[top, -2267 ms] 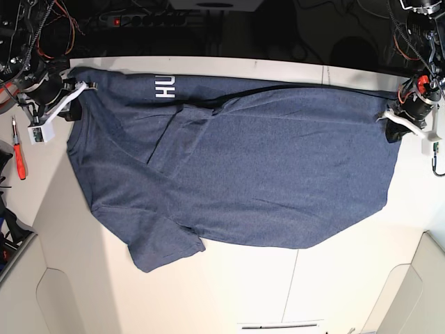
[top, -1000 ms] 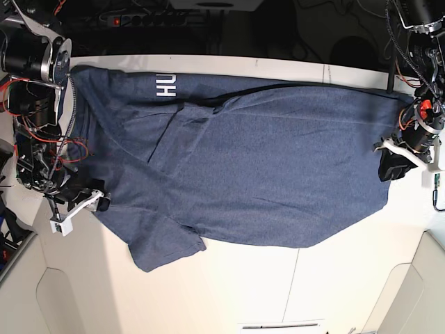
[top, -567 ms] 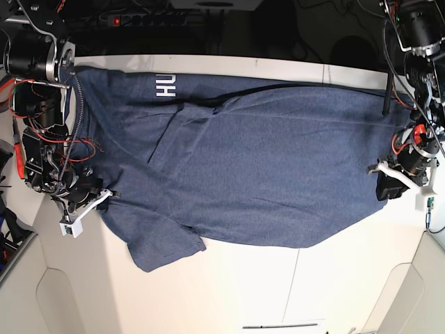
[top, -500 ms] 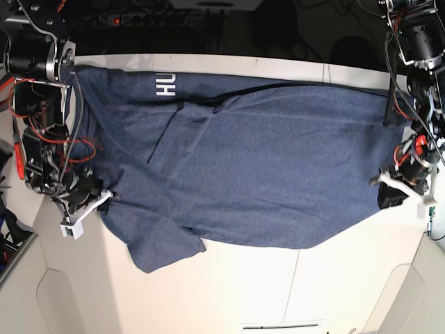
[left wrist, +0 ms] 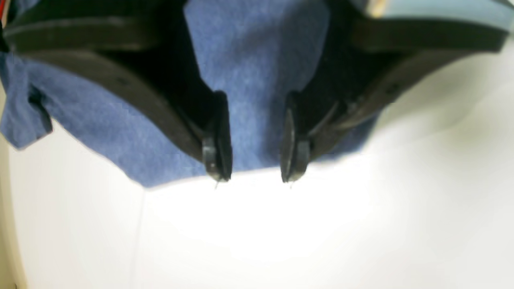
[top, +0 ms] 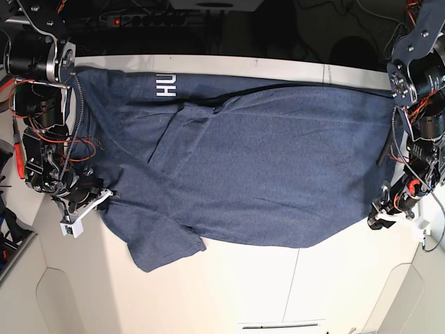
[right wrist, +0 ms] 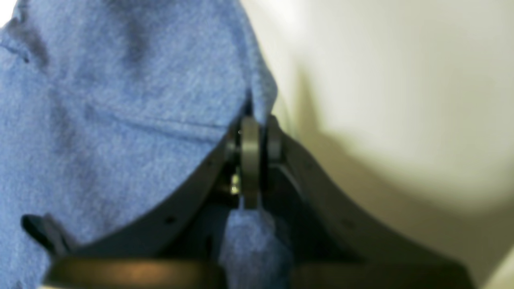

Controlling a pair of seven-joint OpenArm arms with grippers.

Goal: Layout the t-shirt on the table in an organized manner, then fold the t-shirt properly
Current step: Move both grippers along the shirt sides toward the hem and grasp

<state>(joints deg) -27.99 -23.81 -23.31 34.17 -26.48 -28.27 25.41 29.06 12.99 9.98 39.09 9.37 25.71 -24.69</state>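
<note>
The dark navy t-shirt (top: 243,160) lies spread across the table (top: 229,292), white lettering (top: 165,86) at its far edge and one sleeve folded at the front left. My right gripper (top: 99,198) is at the shirt's left edge; in the right wrist view it (right wrist: 253,128) is shut on a pinch of the t-shirt (right wrist: 120,100). My left gripper (top: 377,217) is at the shirt's front right corner. In the left wrist view it (left wrist: 255,172) stands open above the t-shirt (left wrist: 249,60) hem, with nothing held.
A red-handled screwdriver (top: 19,156) lies on the table's left side. Bare table shows behind the shirt's far edge. A thin seam (top: 295,278) crosses the bare table in front of the shirt.
My left arm has travelled along the shirt's right edge toward the front corner. My right gripper has moved toward the front along the shirt's left edge and shut on it.
</note>
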